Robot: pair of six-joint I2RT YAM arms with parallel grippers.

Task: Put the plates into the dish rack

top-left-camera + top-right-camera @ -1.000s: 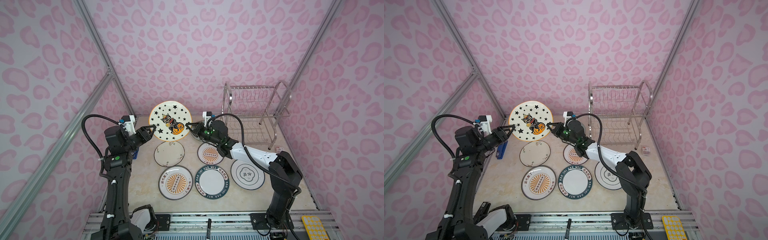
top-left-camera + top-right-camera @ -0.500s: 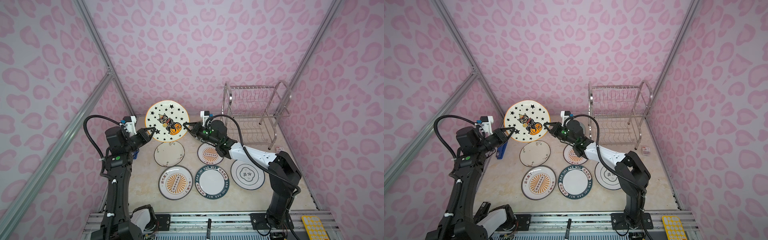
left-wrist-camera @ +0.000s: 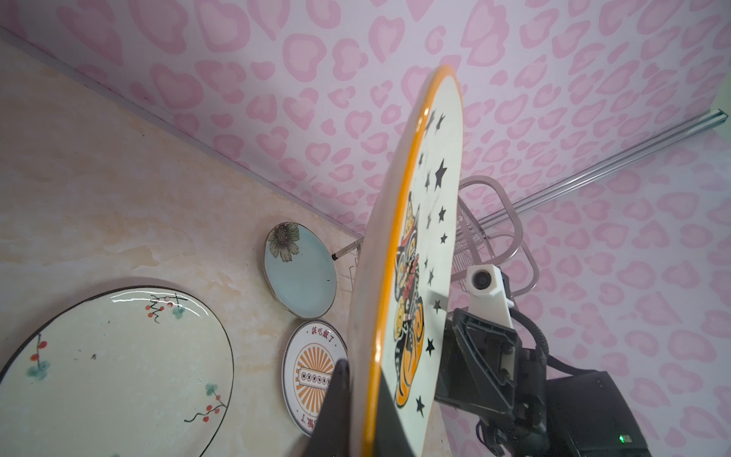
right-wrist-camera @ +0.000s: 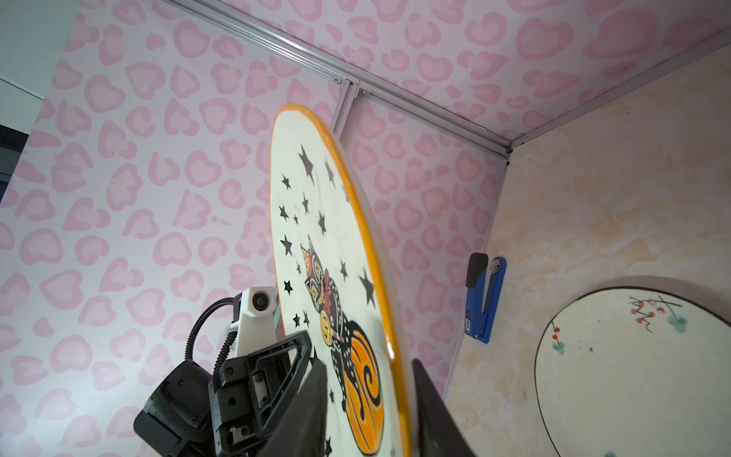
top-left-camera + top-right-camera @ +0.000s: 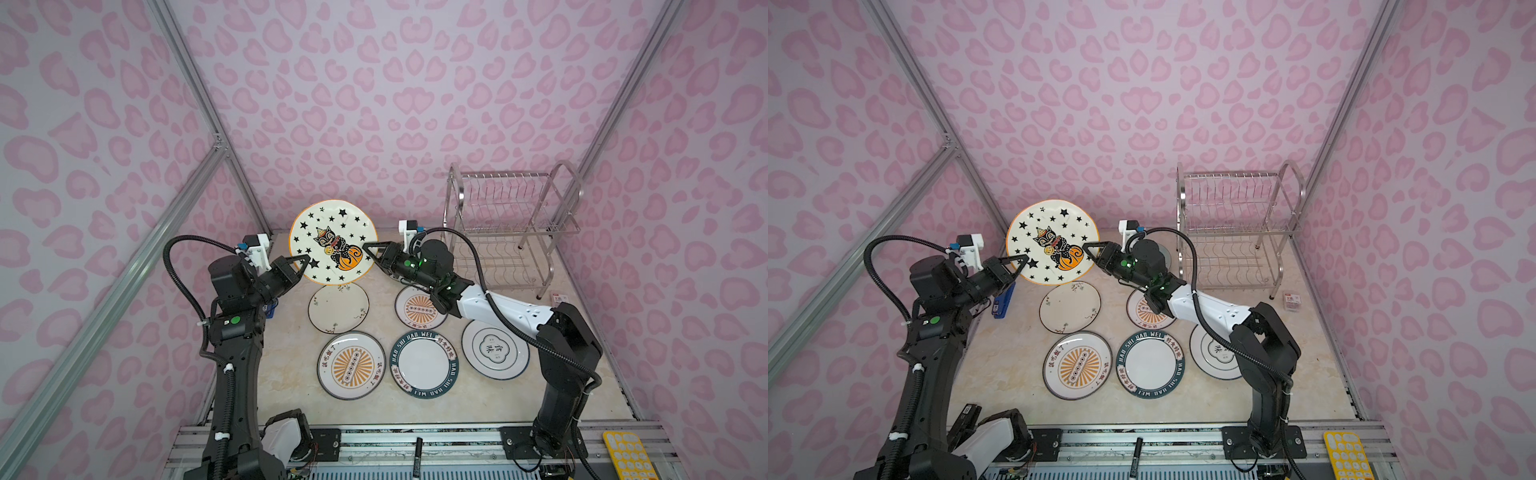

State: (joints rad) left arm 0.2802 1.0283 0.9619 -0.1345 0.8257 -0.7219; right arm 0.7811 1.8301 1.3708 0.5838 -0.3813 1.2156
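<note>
Left claw (image 5: 308,261) has closed on cat plate (image 5: 332,226), outside dish rack (image 5: 512,216)

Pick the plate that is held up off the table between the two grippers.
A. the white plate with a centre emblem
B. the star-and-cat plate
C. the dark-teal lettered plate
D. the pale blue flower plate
B: the star-and-cat plate stands on edge above the table, with the left gripper at one side of its rim and the right gripper at the other.
</note>
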